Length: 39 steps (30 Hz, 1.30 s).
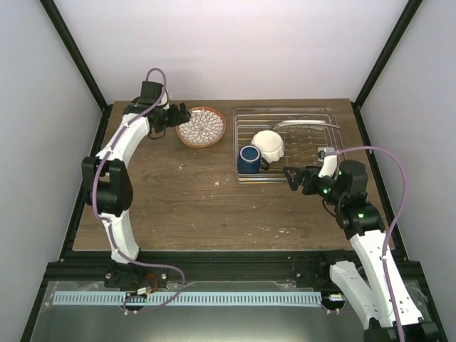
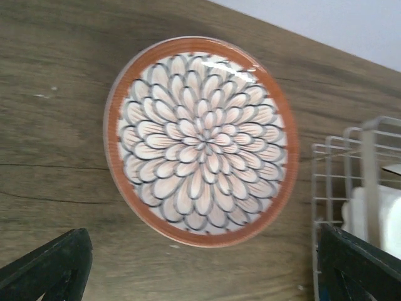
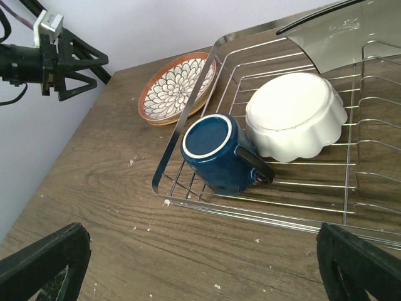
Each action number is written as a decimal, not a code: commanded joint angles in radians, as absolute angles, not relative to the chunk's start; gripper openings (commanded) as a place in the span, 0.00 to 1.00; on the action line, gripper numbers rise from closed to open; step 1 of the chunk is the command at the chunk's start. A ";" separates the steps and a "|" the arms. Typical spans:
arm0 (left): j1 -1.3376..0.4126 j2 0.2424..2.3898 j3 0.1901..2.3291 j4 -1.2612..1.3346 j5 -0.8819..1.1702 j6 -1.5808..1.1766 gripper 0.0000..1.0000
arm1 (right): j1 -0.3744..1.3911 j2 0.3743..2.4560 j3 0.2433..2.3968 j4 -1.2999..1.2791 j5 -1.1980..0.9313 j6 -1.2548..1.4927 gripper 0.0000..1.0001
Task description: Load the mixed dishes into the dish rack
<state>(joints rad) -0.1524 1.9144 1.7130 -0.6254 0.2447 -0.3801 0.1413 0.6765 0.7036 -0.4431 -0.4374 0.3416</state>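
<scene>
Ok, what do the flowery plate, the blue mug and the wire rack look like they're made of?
The plate looks like glazed ceramic: glossy glints along its orange rim, painted petal pattern. The mug seems glazed ceramic too: dark blue, soft sheen, a pale bare-looking ring on one end. The rack is likely polished steel or chromed wire: thin silvery bars, mirror-like rim.

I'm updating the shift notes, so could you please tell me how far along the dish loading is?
Done: the dark blue mug, small white scalloped bowl and flat cream rectangular plate sit in the silver wire dish rack. In hand: nothing. The open left hand hovers by the round orange-rimmed patterned plate beside the rack, and the right hand is open. Left: that plate.
</scene>
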 commanded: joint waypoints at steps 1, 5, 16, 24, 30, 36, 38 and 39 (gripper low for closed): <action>-0.099 2.004 1.818 -0.736 0.221 -0.333 1.00 | 0.152 0.686 0.705 -0.452 -0.416 0.344 1.00; -0.058 2.075 1.838 -0.739 0.222 -0.324 1.00 | 0.152 0.707 0.712 -0.454 -0.398 0.332 1.00; -0.040 2.193 1.838 -0.634 0.327 -0.327 1.00 | 0.152 0.758 0.715 -0.436 -0.372 0.312 0.94; -0.040 2.262 1.898 -0.598 0.387 -0.332 0.91 | 0.151 0.783 0.714 -0.432 -0.355 0.308 0.88; -0.041 2.291 1.900 -0.555 0.424 -0.361 0.80 | 0.152 0.794 0.714 -0.436 -0.333 0.300 0.87; -0.043 2.302 1.898 -0.544 0.433 -0.363 0.71 | 0.152 0.812 0.707 -0.424 -0.335 0.295 0.87; -0.045 2.303 1.889 -0.527 0.447 -0.366 0.69 | 0.151 0.821 0.705 -0.421 -0.336 0.293 0.87; -0.046 2.303 1.886 -0.521 0.451 -0.369 0.67 | 0.152 0.824 0.705 -0.419 -0.335 0.293 0.88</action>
<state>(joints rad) -0.0391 2.2913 1.8793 -0.5640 0.4152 -0.3637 0.1417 0.8162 0.7036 -0.4397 -0.3435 0.3046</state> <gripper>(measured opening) 0.692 0.874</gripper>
